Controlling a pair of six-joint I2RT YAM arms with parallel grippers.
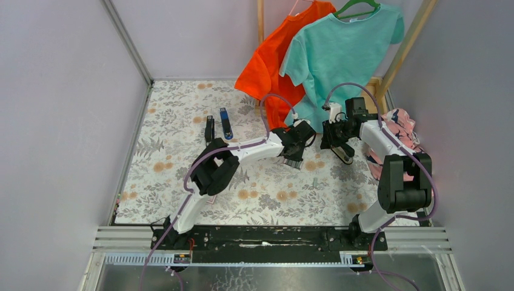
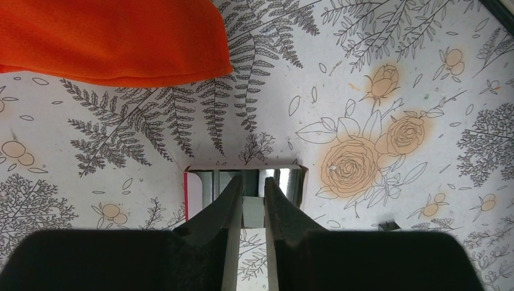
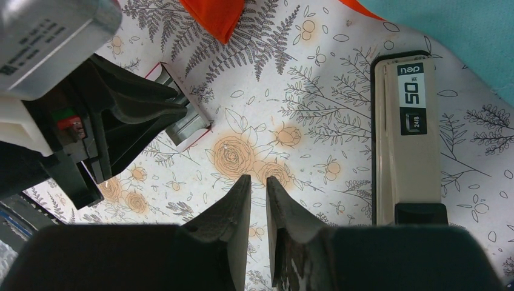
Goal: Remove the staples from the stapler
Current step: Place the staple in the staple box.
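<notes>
My left gripper point(image 2: 253, 182) is shut on a short grey strip of staples point(image 2: 253, 212). It holds the strip just over a small red-and-white box point(image 2: 194, 189) that has more silvery strips inside. The right wrist view shows the same box point(image 3: 189, 124) under the left gripper point(image 3: 130, 115). The stapler point(image 3: 403, 145), with a cream face, black edge and a "50" label, lies flat on the table to the right of my right gripper point(image 3: 259, 180). That gripper is nearly shut with nothing in it, hovering over the flowered cloth. From above, the stapler point(image 1: 344, 154) lies beside the right gripper point(image 1: 335, 144).
An orange shirt point(image 1: 273, 60) and a teal shirt point(image 1: 345, 54) hang at the back, the orange hem close above the left gripper point(image 1: 295, 159). A black elongated object point(image 1: 209, 128) and a slim blue bar point(image 1: 225, 123) lie at the back left. Pink cloth point(image 1: 403, 130) sits at the right. A tiny metal bit point(image 2: 388, 225) lies on the tablecloth.
</notes>
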